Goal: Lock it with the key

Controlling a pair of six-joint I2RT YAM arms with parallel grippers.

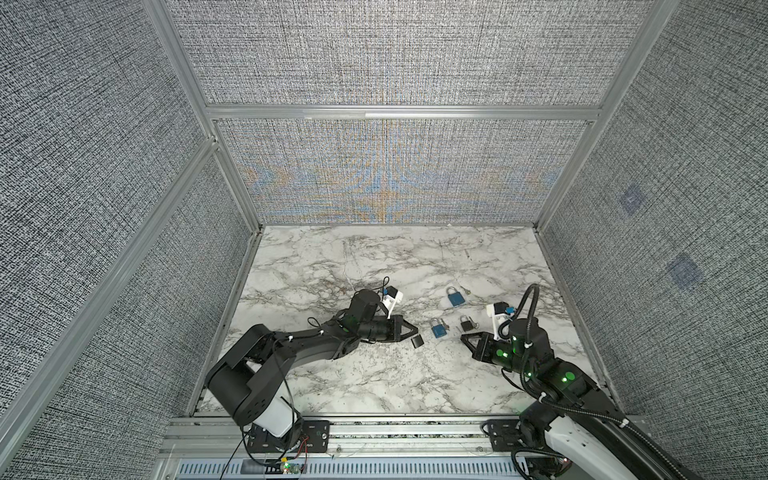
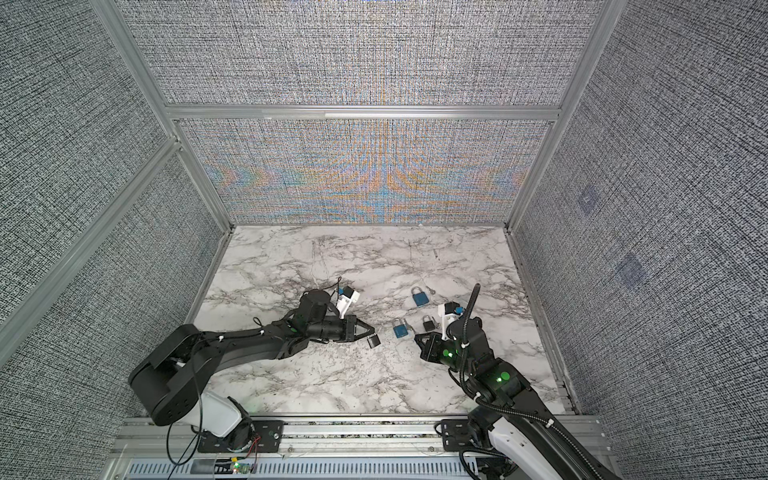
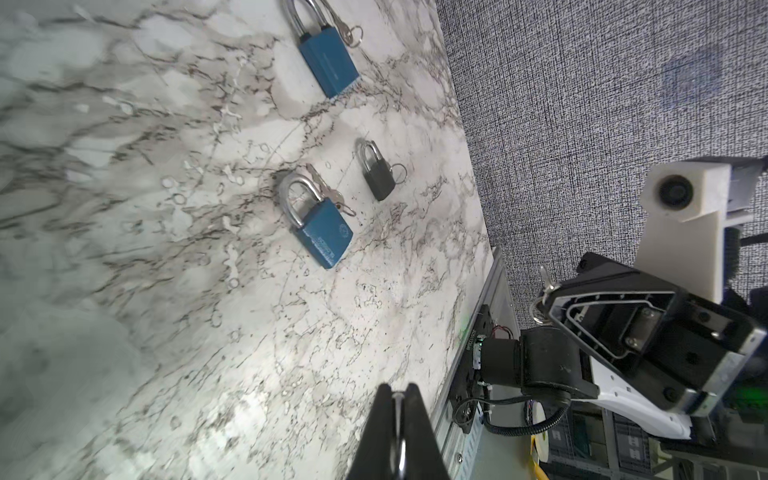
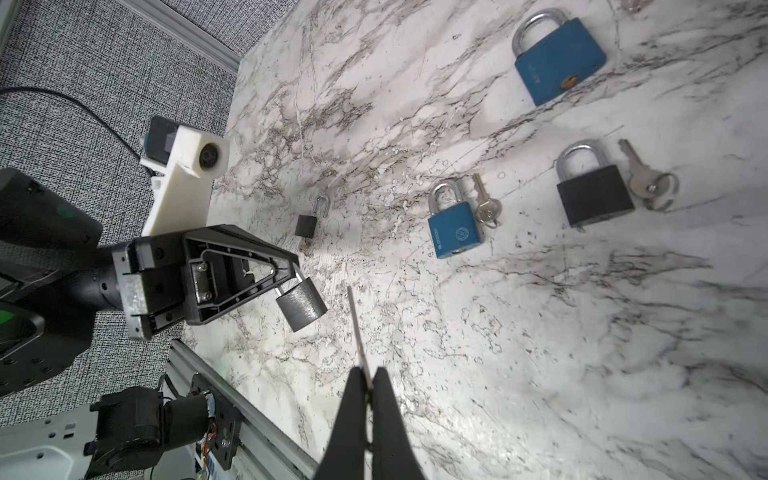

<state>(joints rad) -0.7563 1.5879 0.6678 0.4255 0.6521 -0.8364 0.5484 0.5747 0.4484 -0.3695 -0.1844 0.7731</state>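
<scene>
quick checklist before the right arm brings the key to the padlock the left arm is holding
1. The left gripper is shut on the dark grey metal padlock, holding it by its shackle: ok.
2. The right gripper is shut on the thin silver key: ok.
3. Keyhole turned toward the key: cannot tell, since no view shows the keyhole.
4. Key seated in the padlock: not ok, because the two are apart.
5. Shackle pushed home: cannot tell, as its ends are hidden in the grip.
</scene>
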